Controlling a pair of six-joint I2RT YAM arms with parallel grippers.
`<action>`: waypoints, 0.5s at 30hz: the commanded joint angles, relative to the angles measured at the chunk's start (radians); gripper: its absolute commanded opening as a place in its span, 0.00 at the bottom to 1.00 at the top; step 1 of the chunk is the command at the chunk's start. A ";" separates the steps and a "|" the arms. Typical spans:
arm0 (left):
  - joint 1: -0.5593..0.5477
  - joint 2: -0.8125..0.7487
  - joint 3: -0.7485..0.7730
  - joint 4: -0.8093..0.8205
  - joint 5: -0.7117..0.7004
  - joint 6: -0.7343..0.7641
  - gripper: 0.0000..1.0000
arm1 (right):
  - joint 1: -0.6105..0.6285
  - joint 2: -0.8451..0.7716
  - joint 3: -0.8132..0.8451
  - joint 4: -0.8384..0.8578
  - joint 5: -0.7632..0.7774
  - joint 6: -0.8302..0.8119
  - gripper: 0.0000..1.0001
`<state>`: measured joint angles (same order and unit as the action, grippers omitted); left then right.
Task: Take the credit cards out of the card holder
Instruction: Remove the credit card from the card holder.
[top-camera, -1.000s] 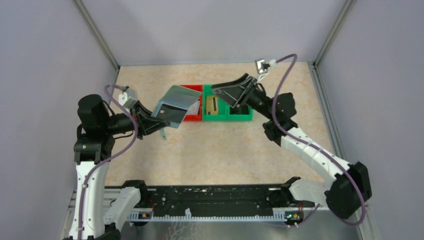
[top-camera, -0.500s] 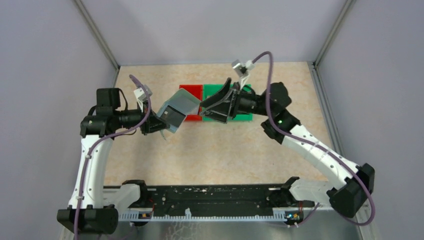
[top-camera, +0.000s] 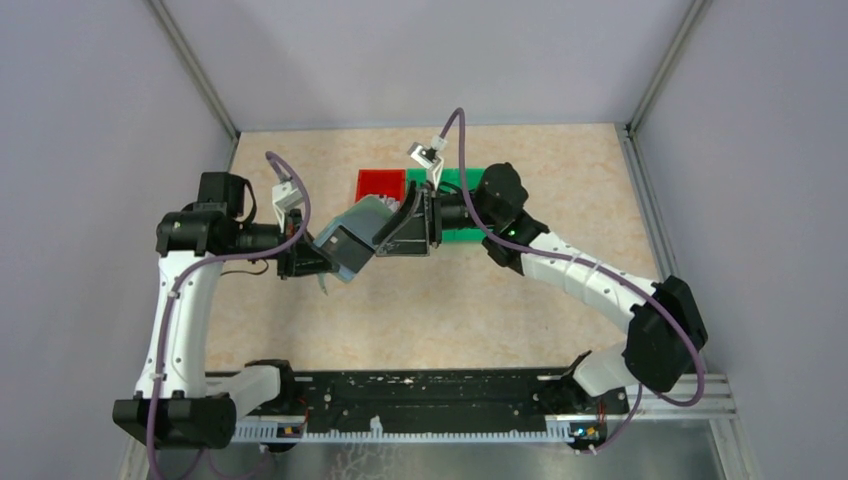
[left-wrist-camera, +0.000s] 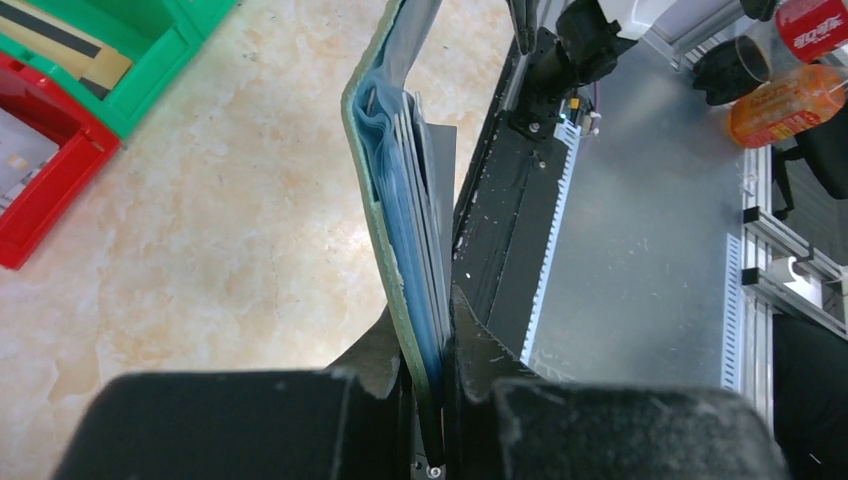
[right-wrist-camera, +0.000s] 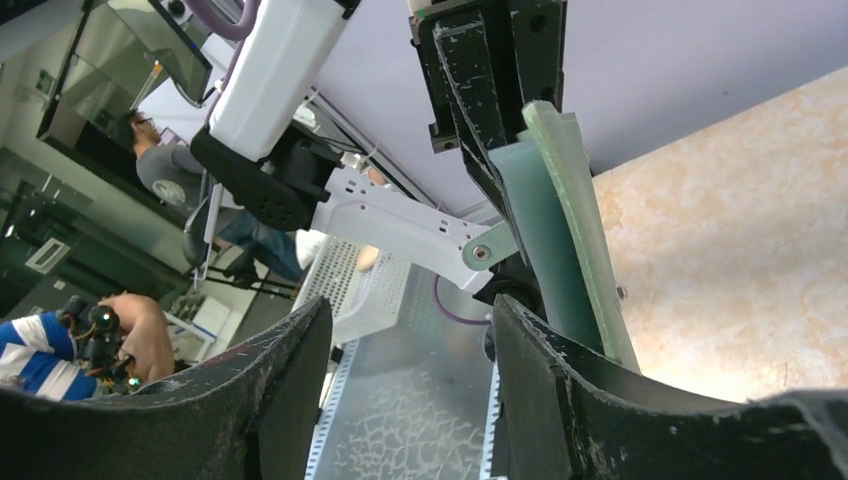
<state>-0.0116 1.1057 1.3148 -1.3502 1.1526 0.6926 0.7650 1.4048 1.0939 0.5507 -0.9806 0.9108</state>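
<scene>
The grey-green card holder (top-camera: 352, 232) hangs above the table, and my left gripper (top-camera: 312, 256) is shut on its lower edge. Seen edge-on in the left wrist view, the card holder (left-wrist-camera: 372, 190) shows a blue-grey inside with thin grey credit cards (left-wrist-camera: 428, 200) packed in it; my left gripper (left-wrist-camera: 432, 365) pinches its bottom. My right gripper (top-camera: 398, 228) is open, its fingertips right at the holder's free edge. From the right wrist, my right gripper (right-wrist-camera: 410, 390) has nothing between its fingers, and the holder (right-wrist-camera: 565, 235) stands just beside the right finger (right-wrist-camera: 545, 400).
A red bin (top-camera: 380, 184) and a green bin (top-camera: 462, 178) stand side by side behind the holder. In the left wrist view the green bin (left-wrist-camera: 150, 55) holds a tan card. A black rail (top-camera: 430, 395) runs along the near table edge.
My right arm has swung left from over the green bin to the holder's edge, its jaws narrowing a little. My left arm has shifted the holder slightly down.
</scene>
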 joint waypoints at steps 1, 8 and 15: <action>-0.005 0.009 0.034 -0.063 0.101 0.085 0.00 | 0.025 0.016 0.071 0.074 -0.013 -0.019 0.59; -0.005 -0.045 0.042 -0.061 0.197 0.131 0.00 | 0.037 0.066 0.086 0.094 -0.007 -0.024 0.51; -0.005 -0.048 0.052 -0.061 0.209 0.125 0.00 | 0.061 0.083 0.090 0.143 -0.015 0.005 0.43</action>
<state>-0.0116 1.0657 1.3327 -1.4002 1.2720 0.7811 0.8059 1.4761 1.1347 0.6090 -0.9920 0.8986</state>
